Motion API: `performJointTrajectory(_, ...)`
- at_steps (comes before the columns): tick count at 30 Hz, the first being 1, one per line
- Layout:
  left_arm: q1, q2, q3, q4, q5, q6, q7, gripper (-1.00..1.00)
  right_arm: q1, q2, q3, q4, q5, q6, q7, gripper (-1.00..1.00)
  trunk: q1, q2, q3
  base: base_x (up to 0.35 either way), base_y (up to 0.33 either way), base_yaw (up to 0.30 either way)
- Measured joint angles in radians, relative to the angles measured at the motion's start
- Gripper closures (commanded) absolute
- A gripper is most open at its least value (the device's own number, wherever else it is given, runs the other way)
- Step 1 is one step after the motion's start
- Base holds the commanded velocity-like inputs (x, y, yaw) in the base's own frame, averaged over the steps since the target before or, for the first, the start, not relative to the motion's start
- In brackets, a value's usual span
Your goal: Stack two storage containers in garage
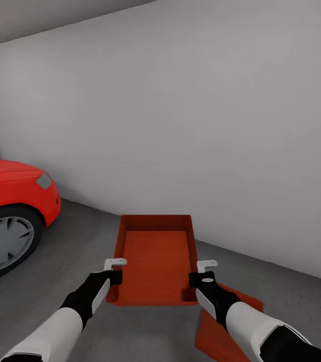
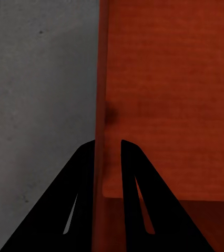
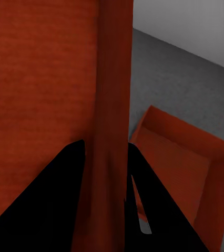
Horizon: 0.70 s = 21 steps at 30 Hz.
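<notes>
I hold an orange-red storage container (image 1: 156,259) in the air in front of me, in the garage. My left gripper (image 1: 114,275) is shut on its left wall (image 2: 100,94). My right gripper (image 1: 200,278) is shut on its right wall (image 3: 113,94). The second storage container (image 1: 228,329) lies on the dark grey floor (image 1: 80,251), below and to the right of the held one; my right arm hides part of it. The right wrist view shows that lower container (image 3: 188,168) beside the held wall.
A red car (image 1: 9,201) with its front wheel (image 1: 4,241) stands at the left. A plain white-grey wall (image 1: 190,110) runs across ahead, meeting the floor just beyond the containers.
</notes>
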Motion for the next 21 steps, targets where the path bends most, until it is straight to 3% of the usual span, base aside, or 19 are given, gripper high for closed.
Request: performJointTrajectory(21,0.0,0.0,-0.002,0.002,0.004,-0.001,0.003,1.0,0.0,-0.001,0.002,0.0,-0.001,0.0,0.0,1.0,0.0,0.0,0.0,0.001,0.0,-0.286)
